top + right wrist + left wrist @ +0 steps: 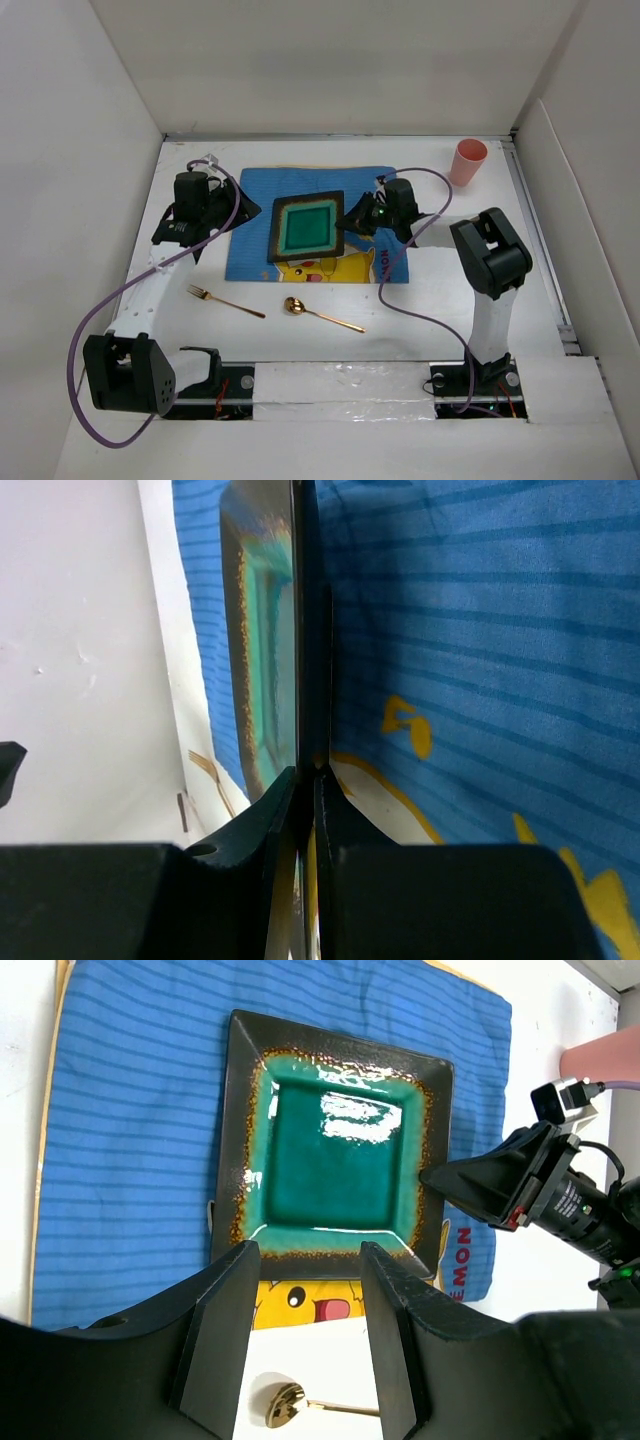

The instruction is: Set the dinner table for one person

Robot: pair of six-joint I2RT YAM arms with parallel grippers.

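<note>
A square plate (308, 226) with a dark rim and teal centre lies on the blue cartoon mat (254, 214), which lies on the white dinner table (420, 310). My right gripper (356, 217) is shut on the plate's right edge; the right wrist view shows the plate (262, 630) edge-on between its fingers (305, 780). My left gripper (243, 208) is open and empty beside the mat's left side; in the left wrist view (305, 1260) the plate (335, 1150) lies beyond its fingers. A gold fork (225, 301) and gold spoon (320, 313) lie on the table in front of the mat. A pink cup (468, 162) stands at the back right.
White walls bound the table on the left, back and right. The cables of both arms loop over the front part of the table. The spoon also shows in the left wrist view (284, 1405), and the fork in the right wrist view (212, 776).
</note>
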